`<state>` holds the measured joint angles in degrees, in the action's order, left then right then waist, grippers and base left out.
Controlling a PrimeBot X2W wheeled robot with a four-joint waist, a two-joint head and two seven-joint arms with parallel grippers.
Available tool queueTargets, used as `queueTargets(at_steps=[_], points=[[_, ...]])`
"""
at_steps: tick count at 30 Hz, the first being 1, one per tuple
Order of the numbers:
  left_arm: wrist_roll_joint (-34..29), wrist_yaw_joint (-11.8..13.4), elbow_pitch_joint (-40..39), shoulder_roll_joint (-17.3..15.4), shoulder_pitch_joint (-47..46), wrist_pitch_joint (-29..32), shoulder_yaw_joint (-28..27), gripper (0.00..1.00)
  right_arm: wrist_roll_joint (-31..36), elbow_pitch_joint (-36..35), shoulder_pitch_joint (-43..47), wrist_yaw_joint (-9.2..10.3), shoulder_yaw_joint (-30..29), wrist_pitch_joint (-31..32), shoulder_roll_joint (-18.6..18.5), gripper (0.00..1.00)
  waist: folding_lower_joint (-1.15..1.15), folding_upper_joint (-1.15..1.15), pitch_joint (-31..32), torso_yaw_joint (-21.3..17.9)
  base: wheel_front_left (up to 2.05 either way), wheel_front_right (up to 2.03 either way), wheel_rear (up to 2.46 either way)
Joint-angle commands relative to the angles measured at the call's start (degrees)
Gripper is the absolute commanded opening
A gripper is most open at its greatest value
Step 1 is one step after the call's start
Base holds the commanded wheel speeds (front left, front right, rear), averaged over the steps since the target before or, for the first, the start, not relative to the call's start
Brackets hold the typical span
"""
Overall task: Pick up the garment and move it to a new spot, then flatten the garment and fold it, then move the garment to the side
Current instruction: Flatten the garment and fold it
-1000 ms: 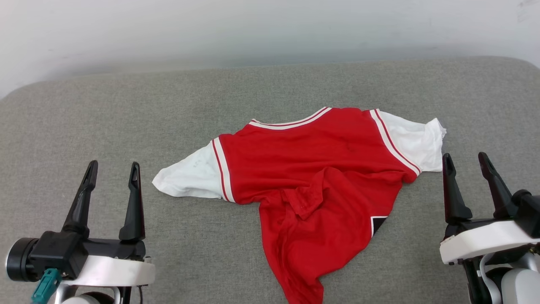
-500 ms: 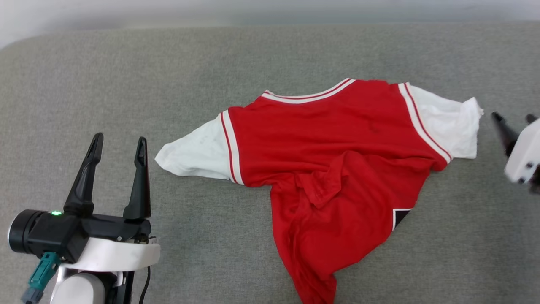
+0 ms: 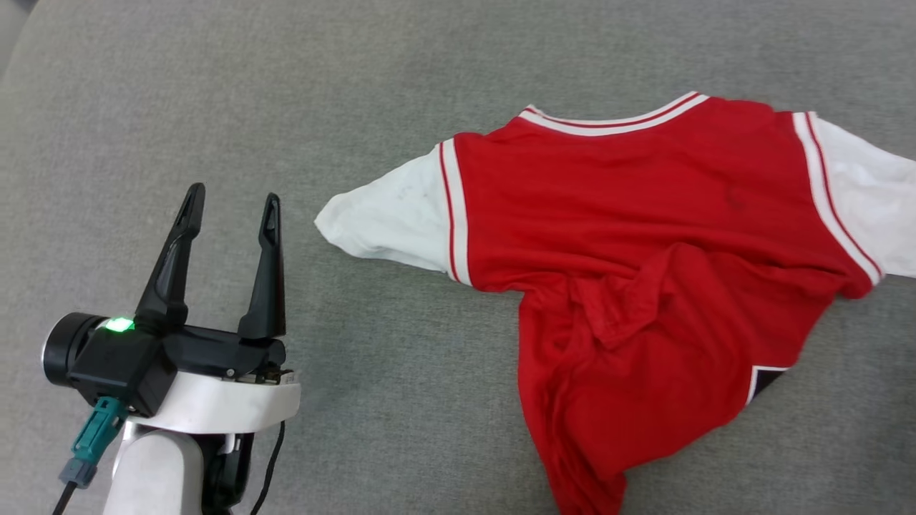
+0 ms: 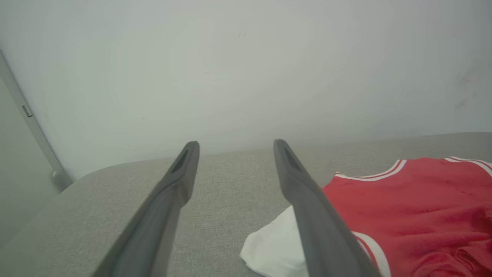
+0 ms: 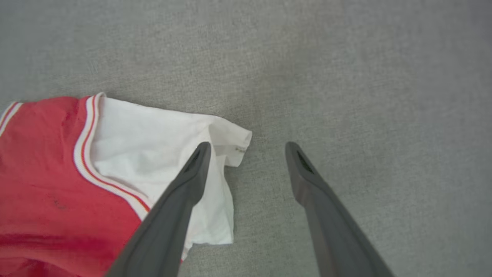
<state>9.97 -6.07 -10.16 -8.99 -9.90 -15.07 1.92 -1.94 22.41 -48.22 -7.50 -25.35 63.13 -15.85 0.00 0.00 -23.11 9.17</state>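
The garment (image 3: 644,243), a red jersey with white sleeves and red-and-white trim, lies crumpled on the grey padded surface (image 3: 358,107), its lower part bunched and twisted toward me. A black patch peeks out at its right hem. My left gripper (image 3: 230,207) stands open left of the near white sleeve (image 3: 390,222), apart from it, nothing between its fingers. In the left wrist view that gripper (image 4: 234,148) points over the surface with the garment (image 4: 415,207) to its right. My right gripper (image 5: 248,148) is open above the edge of the other white sleeve (image 5: 161,154).
A pale wall (image 4: 246,69) rises behind the grey surface (image 4: 115,207), whose rounded corner lies to the left in the left wrist view. Bare grey fabric (image 5: 365,96) stretches right of the garment in the right wrist view.
The head camera has tilted down and turned left, so the wall and the right gripper have left its picture. The right gripper has come down toward the right sleeve. The garment lies unchanged.
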Motion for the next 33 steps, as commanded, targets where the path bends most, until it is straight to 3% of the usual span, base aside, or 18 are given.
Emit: queueTargets(at_steps=[1, 8, 12, 18, 19, 20, 21, 28, 33], points=[[-0.19, -0.35, -0.22, 0.5, -0.85, -0.14, 0.05, 1.0, 0.7, 1.33, -0.51, 0.01, -0.86, 0.55, -0.04, 1.0, 0.0, 0.0, -1.54, 1.85, 0.0, 0.0, 0.0], [-0.73, -0.94, -0.5, 1.65, -1.31, -0.14, -0.28, 1.0, 0.96, 3.64, 1.36, 0.01, -4.23, 1.15, 1.7, 1.0, 0.0, 0.0, -2.89, 3.55, 0.0, 0.0, 0.0], [-0.8, -1.15, -0.32, 1.93, -1.63, -0.14, -0.87, 1.0, -0.89, 3.79, 2.93, 0.01, -2.14, 1.66, 2.81, 1.0, 0.0, 0.0, -3.51, 3.74, 0.0, 0.0, 0.0], [-0.74, -1.26, 0.03, 2.13, -2.37, -0.14, -0.95, 1.0, -1.67, 4.44, 5.55, 0.01, -0.07, 2.17, 1.45, 1.0, 0.0, 0.0, -4.09, 4.21, 0.0, 0.0, 0.0], [-0.62, -1.28, 0.05, 2.15, -2.36, -0.14, -1.05, 1.0, -1.76, 4.55, 6.01, 0.01, 0.26, 2.25, 1.21, 0.63, 0.0, 0.0, -4.18, 4.28, 0.0, 0.0, 0.0], [-0.49, -1.31, 0.17, 2.13, -2.28, -0.14, -1.13, 1.0, -1.89, 4.59, 6.54, 0.01, 0.67, 2.05, 0.93, 0.13, 0.0, 0.0, -4.23, 4.35, 0.0, 0.0, 0.0], [-0.4, -1.33, 0.37, 2.0, -2.21, -0.14, -1.23, 1.0, -2.13, 4.6, 7.0, 0.01, 1.14, 1.81, 0.74, 0.0, 0.0, 0.0, -4.18, 4.37, 0.0, 0.0, 0.0], [0.58, -1.37, 2.29, -0.11, -1.55, -0.14, -1.91, 1.0, -4.48, 3.26, 8.74, 0.02, 4.12, -1.8, -1.41, 0.0, 0.0, 0.0, -1.89, 2.72, 0.0, 0.0, 0.0], [4.17, -1.38, 6.84, -6.93, -3.92, 3.28, 0.89, 1.0, -8.55, 0.13, 10.86, 0.04, 9.31, -5.29, -4.78, 0.0, 0.0, 0.0, 0.55, -0.16, 0.0, 0.0, 0.0]])
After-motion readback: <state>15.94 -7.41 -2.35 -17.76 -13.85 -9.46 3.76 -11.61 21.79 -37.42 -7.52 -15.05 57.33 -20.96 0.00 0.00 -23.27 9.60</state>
